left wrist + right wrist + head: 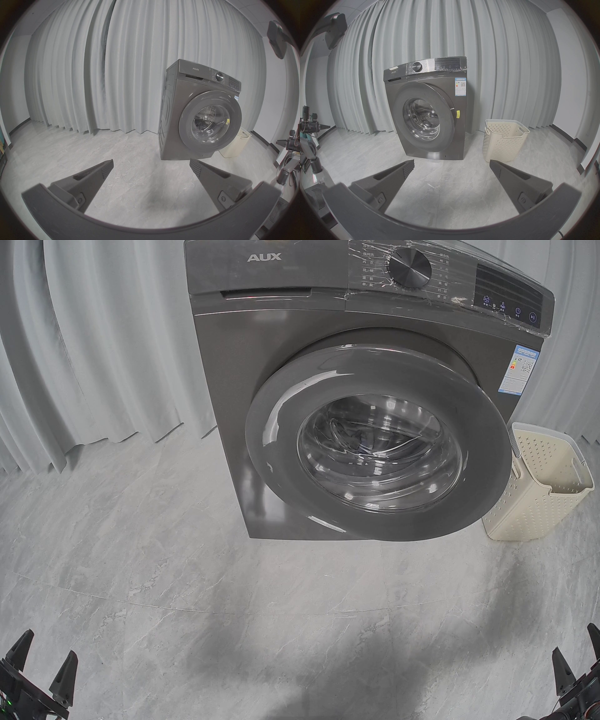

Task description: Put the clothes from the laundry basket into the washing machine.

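Observation:
A dark grey washing machine (350, 352) stands ahead on the floor, its round glass door (379, 446) ajar; dark cloth shows faintly behind the glass. A cream perforated laundry basket (540, 487) stands on the floor right of the machine, its inside looking empty from the right wrist view (504, 139). My left gripper (42, 655) sits low at the near left, open and empty, well short of the machine (200, 109). My right gripper (578, 652) sits low at the near right, open and empty, facing machine (428, 109) and basket.
Pale grey curtains (94, 340) hang behind and beside the machine. The marbled grey floor (250, 615) stretches bare between me and the machine. Camera stands and gear stand at the room's sides (289, 156) (307, 140).

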`<state>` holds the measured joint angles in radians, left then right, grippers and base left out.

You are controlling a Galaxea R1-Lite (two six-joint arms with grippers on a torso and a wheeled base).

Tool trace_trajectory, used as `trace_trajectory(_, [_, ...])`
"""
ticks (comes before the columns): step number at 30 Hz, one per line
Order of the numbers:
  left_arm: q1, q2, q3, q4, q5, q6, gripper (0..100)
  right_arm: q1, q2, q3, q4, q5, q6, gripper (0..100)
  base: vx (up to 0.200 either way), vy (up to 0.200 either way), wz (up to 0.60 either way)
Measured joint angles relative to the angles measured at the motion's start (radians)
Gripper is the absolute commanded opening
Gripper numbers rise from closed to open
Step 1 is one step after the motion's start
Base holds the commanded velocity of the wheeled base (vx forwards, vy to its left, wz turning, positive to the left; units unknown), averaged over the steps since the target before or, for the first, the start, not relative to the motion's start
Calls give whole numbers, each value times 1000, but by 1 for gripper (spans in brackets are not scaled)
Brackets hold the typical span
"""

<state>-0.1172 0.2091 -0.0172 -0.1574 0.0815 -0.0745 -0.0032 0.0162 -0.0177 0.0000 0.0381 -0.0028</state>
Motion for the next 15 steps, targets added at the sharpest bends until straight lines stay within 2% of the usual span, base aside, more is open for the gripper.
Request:
trace_trajectory(5, [38, -79, 0, 35, 4, -11, 100, 0, 0, 0, 0, 0, 0, 100, 0, 0, 0])
trace_trajectory(11, [118, -146, 0, 91, -23, -17, 100, 0, 0, 0, 0, 0, 0, 100, 0, 0, 0])
trace_trajectory(15, [125, -174, 0, 124, -27, 6, 100, 0, 0, 0, 0, 0, 0, 100, 0, 0, 0])
